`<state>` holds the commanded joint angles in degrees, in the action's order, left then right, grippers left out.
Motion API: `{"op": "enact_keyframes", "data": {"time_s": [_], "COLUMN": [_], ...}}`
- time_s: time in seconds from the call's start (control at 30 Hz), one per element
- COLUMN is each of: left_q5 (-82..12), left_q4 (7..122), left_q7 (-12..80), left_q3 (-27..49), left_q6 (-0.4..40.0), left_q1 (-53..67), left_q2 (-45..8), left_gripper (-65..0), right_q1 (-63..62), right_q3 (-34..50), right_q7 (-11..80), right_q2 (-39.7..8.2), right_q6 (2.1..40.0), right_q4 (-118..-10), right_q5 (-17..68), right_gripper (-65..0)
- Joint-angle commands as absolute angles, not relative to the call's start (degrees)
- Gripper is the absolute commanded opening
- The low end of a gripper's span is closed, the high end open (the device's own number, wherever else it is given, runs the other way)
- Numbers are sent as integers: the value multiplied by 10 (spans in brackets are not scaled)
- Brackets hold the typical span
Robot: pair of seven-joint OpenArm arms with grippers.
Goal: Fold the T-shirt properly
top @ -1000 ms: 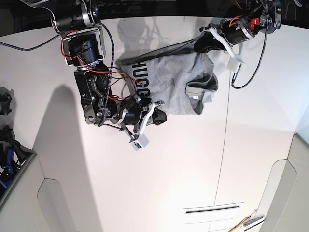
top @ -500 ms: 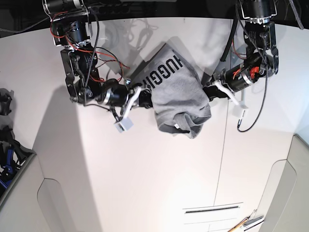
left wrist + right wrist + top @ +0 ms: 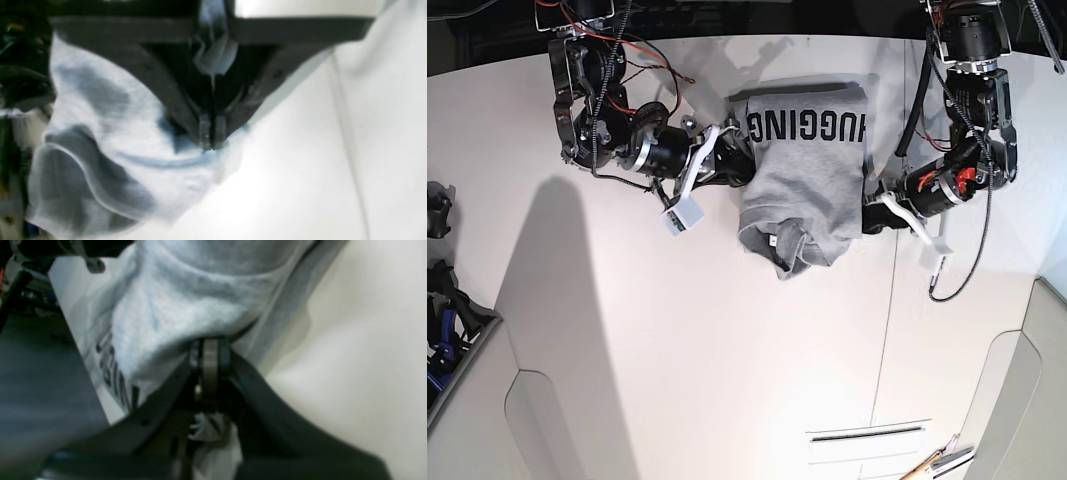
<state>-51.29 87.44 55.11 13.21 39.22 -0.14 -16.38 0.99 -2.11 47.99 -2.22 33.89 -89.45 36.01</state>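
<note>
The T-shirt [image 3: 805, 175] lies bunched between both arms on the desk [image 3: 727, 380], lettering toward twelve o'clock. The right claw [image 3: 732, 165] clamps its nine o'clock edge, the left claw [image 3: 869, 213] its three o'clock edge, equally near.

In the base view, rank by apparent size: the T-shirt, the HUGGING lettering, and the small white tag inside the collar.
1. T-shirt, largest.
2. HUGGING lettering, spanning most of the shirt's visible width.
3. White tag, a tiny speck near the lower edge.
</note>
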Motion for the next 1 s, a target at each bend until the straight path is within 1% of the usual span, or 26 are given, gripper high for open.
{"op": "enact_keyframes", "data": {"time_s": [0.13,0.2,0.3,0.37,0.47,0.53,0.6,0.73,0.83,0.93,1.0], "left_q5": [-517,-516,-517,-516,-517,-525,-537,-542,-539,-496,-463], "left_q4": [969,1002,1031,1047,1078,1102,1120,1139,1140,1140,1140], "left_q7": [551,551,550,548,549,551,556,555,556,555,555], "left_q3": [132,132,138,159,216,249,271,302,319,327,327], "left_q6": [392,392,392,392,392,392,392,392,392,392,383], "left_q1": [49,72,104,128,173,217,265,369,446,514,555], "left_q2": [-200,-209,-210,-210,-209,-209,-209,-209,-201,-174,-156], "left_gripper": [-650,-650,-650,-650,-650,-650,-650,-650,-650,-650,-650], "right_q1": [3,-15,-35,-36,-19,9,44,115,166,218,256], "right_q3": [7,8,8,8,8,8,8,7,7,7,7], "right_q7": [478,476,483,500,536,543,544,572,590,607,607], "right_q2": [-22,-22,-21,-21,-32,-60,-98,-175,-232,-292,-332], "right_q6": [339,339,338,338,339,339,339,339,339,340,343], "right_q4": [-943,-945,-946,-946,-949,-964,-993,-1063,-1086,-1085,-1085], "right_q5": [372,382,373,373,380,395,407,446,489,522,536], "right_gripper": [-650,-650,-650,-650,-650,-650,-650,-650,-650,-650,-650]}}
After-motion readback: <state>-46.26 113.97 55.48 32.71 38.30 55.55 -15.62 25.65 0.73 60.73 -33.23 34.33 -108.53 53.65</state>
